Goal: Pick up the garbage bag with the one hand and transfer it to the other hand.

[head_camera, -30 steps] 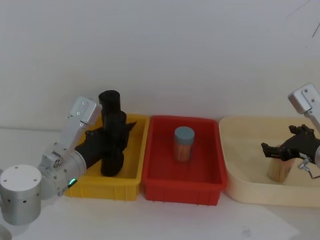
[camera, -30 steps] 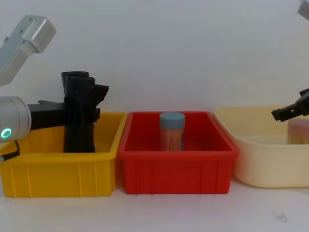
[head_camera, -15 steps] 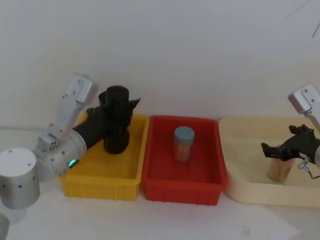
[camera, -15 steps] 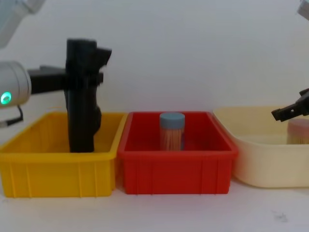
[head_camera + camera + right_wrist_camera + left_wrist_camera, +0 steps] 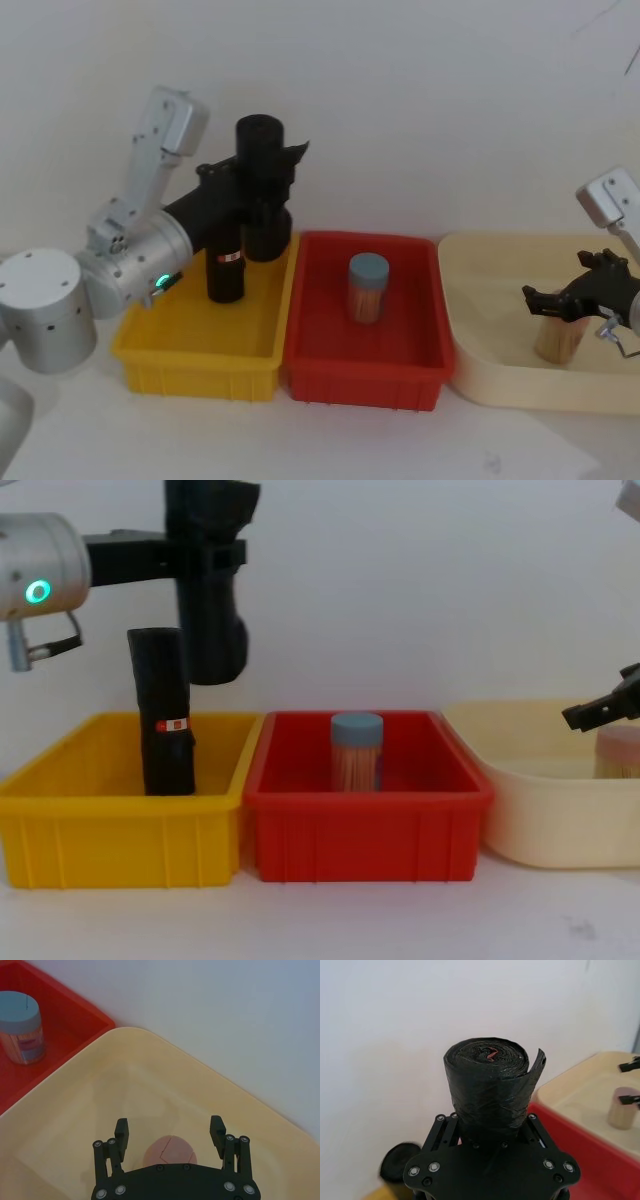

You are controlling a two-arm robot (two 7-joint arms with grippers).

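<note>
Walls and worktop: we see a plain white wall behind a white worktop. Three bins sit in a row near its back edge.
Left gripper: the left gripper, on the arm with the green light, is up in the air over the yellow bin. That bin is by the left edge of the worktop.
Left fingers: its fingers are clamped on the two sides of the garbage bag.
Garbage bag: it hangs upright in the air, with its bottom end higher than the yellow bin's rim. We see a flap sticking out at its top end.
Slim black roll: the slim black roll stands upright inside the yellow bin, just beside the bag and lower down. It has a small red label.
Red bin: the red bin is in the middle, and a jar with a blue lid stands in it.
Cream tub: the cream tub is by the right edge of the worktop.
Right gripper: the right gripper is above the cream tub.
Right fingers: its fingers are apart. A pink-topped jar sits in the tub below them.
</note>
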